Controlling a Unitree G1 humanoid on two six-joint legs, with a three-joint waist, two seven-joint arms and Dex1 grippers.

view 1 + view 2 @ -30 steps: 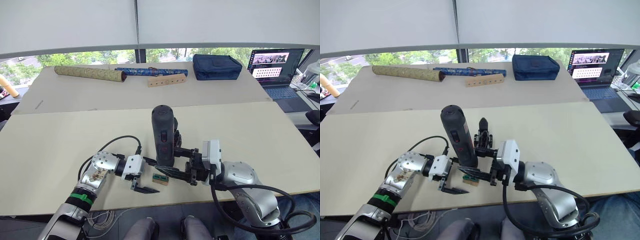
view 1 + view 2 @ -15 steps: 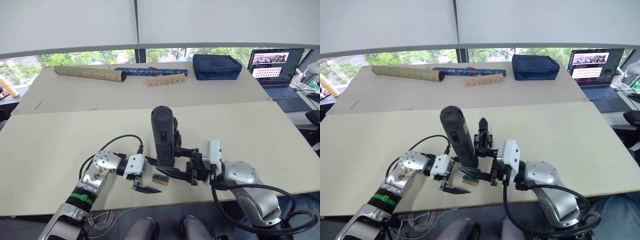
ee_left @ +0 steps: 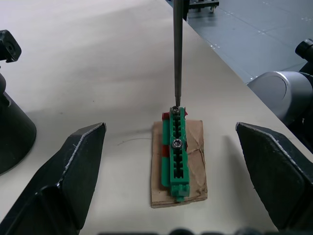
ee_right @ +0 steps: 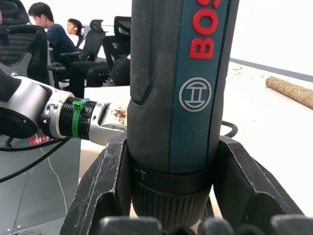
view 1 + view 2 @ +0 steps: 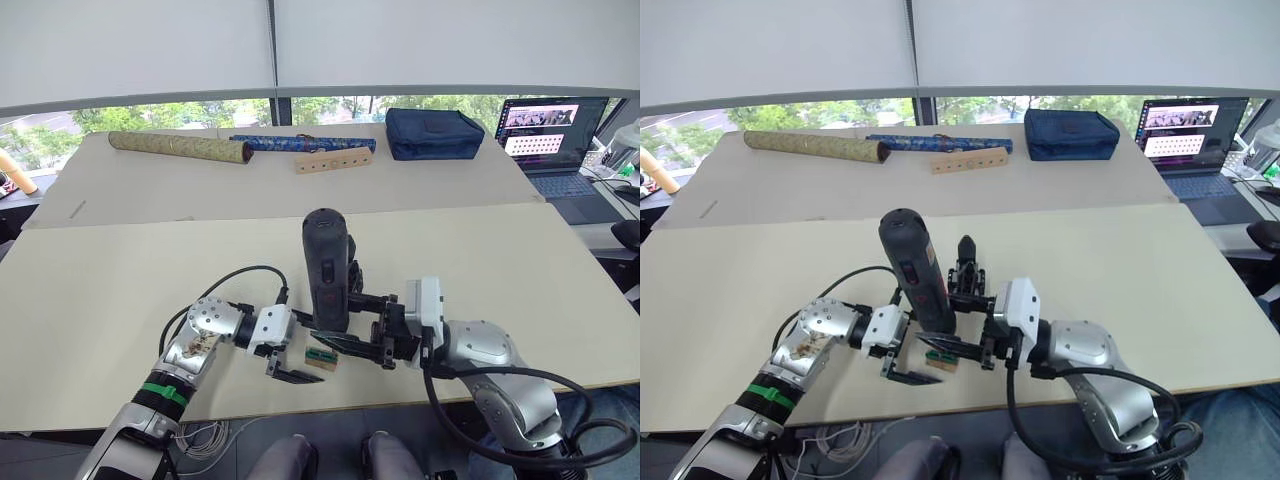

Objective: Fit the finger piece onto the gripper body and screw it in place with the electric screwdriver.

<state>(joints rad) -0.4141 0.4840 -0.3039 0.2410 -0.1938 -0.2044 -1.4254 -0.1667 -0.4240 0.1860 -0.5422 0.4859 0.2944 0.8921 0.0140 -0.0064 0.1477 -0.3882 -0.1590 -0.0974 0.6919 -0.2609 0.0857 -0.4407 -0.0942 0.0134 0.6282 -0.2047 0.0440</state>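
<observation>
My right gripper (image 5: 336, 336) is shut on the electric screwdriver (image 5: 325, 268), a thick dark cylinder held upright near the table's front edge. Its thin metal bit (image 3: 177, 49) points down, its tip on the top screw of a small green-and-tan block (image 3: 175, 147). My left gripper (image 5: 297, 352) is open, its fingers (image 3: 73, 176) spread wide either side of that block. Just behind the screwdriver stands the gripper body (image 5: 966, 275), a chunky black block; a pointed black piece that may be the finger piece (image 5: 966, 245) rises from its top.
On the far table lie an olive rolled tube (image 5: 180, 148), a blue rolled tube (image 5: 300, 143), a wooden strip with holes (image 5: 333, 160) and a navy pouch (image 5: 433, 132). A laptop (image 5: 555, 130) is at the right. Seated people (image 4: 49, 34) appear in the right wrist view.
My left gripper has edged slightly right, closer to the green-and-tan block. The screwdriver stays upright in the right gripper, almost unmoved.
</observation>
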